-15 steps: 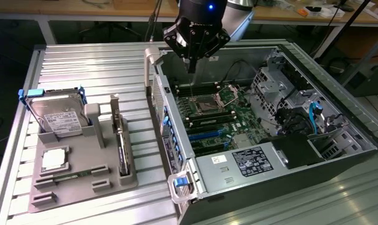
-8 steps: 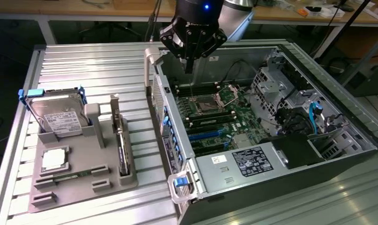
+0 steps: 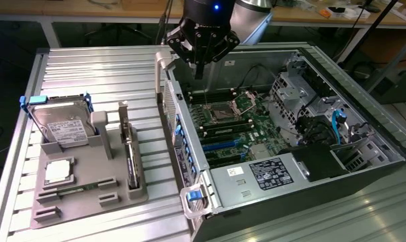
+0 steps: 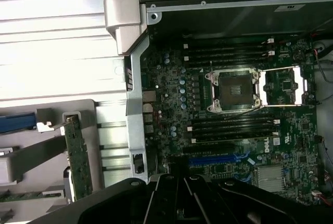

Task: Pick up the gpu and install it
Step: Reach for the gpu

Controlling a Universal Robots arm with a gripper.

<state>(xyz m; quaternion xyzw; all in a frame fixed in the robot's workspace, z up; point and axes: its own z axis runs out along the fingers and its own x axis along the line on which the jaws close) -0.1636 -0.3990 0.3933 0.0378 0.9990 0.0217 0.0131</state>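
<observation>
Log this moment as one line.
gripper: above open computer case | gpu: upright in gray holder, untouched | install: not done

Bare ribbed metal on the table (image 3: 88, 65), bright with a brushed sheen, and on it a grey holder (image 3: 88, 206) that looks like matt moulded plastic. The hard drive (image 3: 62, 123) shows a shiny silver metal lid with a paper label inside a blue plastic frame (image 3: 29, 100), and the gpu (image 4: 78, 154) shows green lacquered circuit board. The computer case (image 3: 250, 60) is dull grey sheet metal, the gripper (image 3: 199, 70) black with a faint gloss.
</observation>
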